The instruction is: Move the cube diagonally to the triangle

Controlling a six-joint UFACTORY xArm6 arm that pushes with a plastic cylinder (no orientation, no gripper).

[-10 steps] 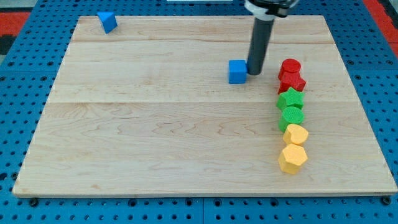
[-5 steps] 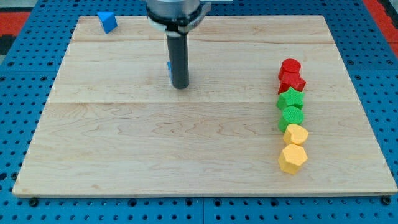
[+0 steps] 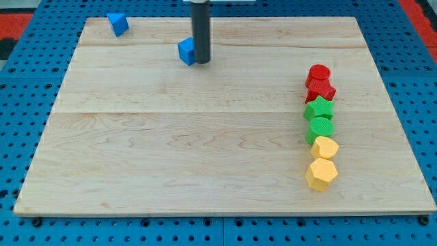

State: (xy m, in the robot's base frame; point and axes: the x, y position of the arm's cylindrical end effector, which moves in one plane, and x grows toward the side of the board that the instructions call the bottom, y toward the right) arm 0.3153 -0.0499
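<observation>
The blue cube (image 3: 186,51) sits on the wooden board (image 3: 171,150) near the view's top, left of centre. My tip (image 3: 201,61) touches the cube's right side, and the rod hides part of it. The blue triangle (image 3: 118,24) lies at the board's top left corner, well apart from the cube, up and to its left.
A column of blocks stands at the view's right: a red cylinder (image 3: 318,73), a red star (image 3: 320,89), a green star (image 3: 319,108), a green cylinder (image 3: 320,128), a yellow block (image 3: 326,147) and a yellow hexagon (image 3: 321,174).
The cube has been pushed from the board's centre right toward the top left. My tip has moved left and then up with it. The other blocks have not moved.
</observation>
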